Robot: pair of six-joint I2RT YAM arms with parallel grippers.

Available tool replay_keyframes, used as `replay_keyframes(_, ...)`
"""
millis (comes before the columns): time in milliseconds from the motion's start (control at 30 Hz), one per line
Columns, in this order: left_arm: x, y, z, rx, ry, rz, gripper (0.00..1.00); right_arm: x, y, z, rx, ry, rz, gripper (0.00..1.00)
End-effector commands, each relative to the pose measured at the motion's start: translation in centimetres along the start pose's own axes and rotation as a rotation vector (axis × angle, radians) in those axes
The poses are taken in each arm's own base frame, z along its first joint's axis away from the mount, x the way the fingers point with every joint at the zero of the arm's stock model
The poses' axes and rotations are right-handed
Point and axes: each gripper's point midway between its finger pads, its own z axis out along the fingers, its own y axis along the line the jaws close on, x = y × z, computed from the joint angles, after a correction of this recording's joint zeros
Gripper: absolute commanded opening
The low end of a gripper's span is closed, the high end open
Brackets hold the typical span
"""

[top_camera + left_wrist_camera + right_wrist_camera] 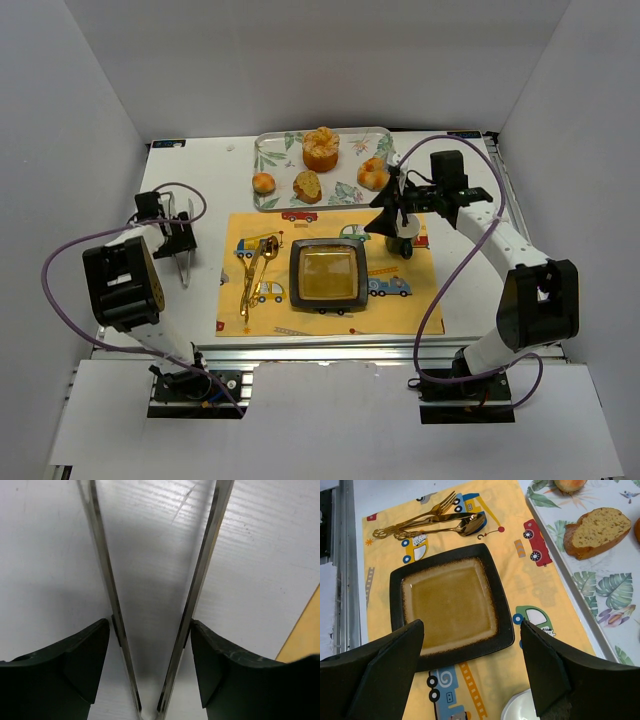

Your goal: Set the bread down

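A slice of bread (307, 186) lies on the leaf-patterned tray (345, 192) at the back, and shows in the right wrist view (595, 532). A square brown plate (297, 275) sits on the yellow placemat (235, 305); its rim shows in the right wrist view (502, 625). My left gripper (180, 235) is on the bare table left of the mat, closing on the two arms of metal tongs (200, 580). My right gripper (390, 215) is open and empty, held above the mat's right side, with the plate below its fingers (471, 625).
The tray also holds two round buns (263, 183) (373, 174) and a large pastry (321, 149). Gold cutlery (255, 270) lies on the mat left of the plate. A dark green cup with a white inside (525, 707) stands under the right gripper. White walls enclose the table.
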Motion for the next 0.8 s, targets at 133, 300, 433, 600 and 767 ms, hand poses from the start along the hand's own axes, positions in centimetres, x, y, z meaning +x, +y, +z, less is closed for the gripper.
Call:
replay_keyframes(133, -0.7, 0.1, 0.8, -0.049, 0.014, 0.095, 0.65, -1.7, -0.8, -0.9, 0.022, -0.019, -0.015, 0.82)
replay_keyframes(300, 0.3, -0.2, 0.9, -0.032, 0.019, 0.073, 0.34, -1.7, -1.4, -1.6, 0.046, -0.021, -0.01, 0.82)
replay_keyframes(433, -1.2, -2.2, -0.2, 0.056, -0.037, 0.002, 0.06, -1.7, -1.6, -2.0, 0.057, -0.022, -0.001, 0.82)
replay_keyframes(600, -8.8, -12.0, -8.4, 0.393, -0.268, -0.214, 0.33, -1.5, -1.6, -2.3, 0.062, -0.03, 0.007, 0.82)
replay_keyframes(767, -10.4, -18.5, -11.0, 0.515, -0.225, -0.245, 0.48, -1.4, -1.1, -2.3, 0.047, -0.045, 0.01, 0.82)
